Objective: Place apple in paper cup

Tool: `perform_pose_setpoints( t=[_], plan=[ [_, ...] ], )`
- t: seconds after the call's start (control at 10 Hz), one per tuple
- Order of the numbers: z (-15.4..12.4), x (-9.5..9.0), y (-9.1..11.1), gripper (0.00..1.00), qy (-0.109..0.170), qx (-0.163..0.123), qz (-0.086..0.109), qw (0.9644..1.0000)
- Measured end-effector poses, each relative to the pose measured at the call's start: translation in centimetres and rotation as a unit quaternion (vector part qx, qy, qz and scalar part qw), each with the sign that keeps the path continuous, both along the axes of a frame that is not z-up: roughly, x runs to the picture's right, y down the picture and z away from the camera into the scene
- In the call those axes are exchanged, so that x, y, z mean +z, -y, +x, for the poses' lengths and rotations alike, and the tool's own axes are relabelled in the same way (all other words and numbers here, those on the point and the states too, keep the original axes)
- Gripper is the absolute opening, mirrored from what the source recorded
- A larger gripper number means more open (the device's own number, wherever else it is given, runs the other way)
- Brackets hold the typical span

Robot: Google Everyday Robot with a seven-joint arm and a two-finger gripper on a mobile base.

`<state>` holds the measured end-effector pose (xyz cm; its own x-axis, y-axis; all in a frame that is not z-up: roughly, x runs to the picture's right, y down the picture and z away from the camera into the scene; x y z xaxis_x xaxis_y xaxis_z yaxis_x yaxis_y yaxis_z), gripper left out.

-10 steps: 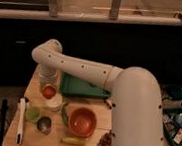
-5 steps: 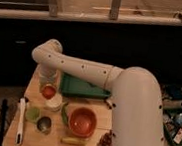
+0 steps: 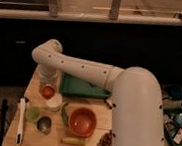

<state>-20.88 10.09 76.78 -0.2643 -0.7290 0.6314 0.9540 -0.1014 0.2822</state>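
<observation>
So, the pincer hangs down over the far-left part of the bench, and as far as I can see it's closed around the apple, pinching it by the sides from above. The apple sits just over the far-left rim of the paper cup, not down inside it yet, I'd say. Handling-wise, I'd guess a small apple like this is firm, fairly light and smooth-skinned, so it could slip or roll if pinched off-centre. A hold across the widest part seems safest. The cup is the touchy bit imo: light, thin-walled and only a little wider than the fruit. A nudge could tip it toward the light-green cup or grey metal cup nearby.
</observation>
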Motion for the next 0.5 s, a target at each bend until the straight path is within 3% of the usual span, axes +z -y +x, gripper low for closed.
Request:
perform_pose_setpoints(
  t=[0.5],
  plan=[
    [0.07, 0.02, -0.01, 0.43, 0.002, -0.003, 0.001, 1.0]
  ],
)
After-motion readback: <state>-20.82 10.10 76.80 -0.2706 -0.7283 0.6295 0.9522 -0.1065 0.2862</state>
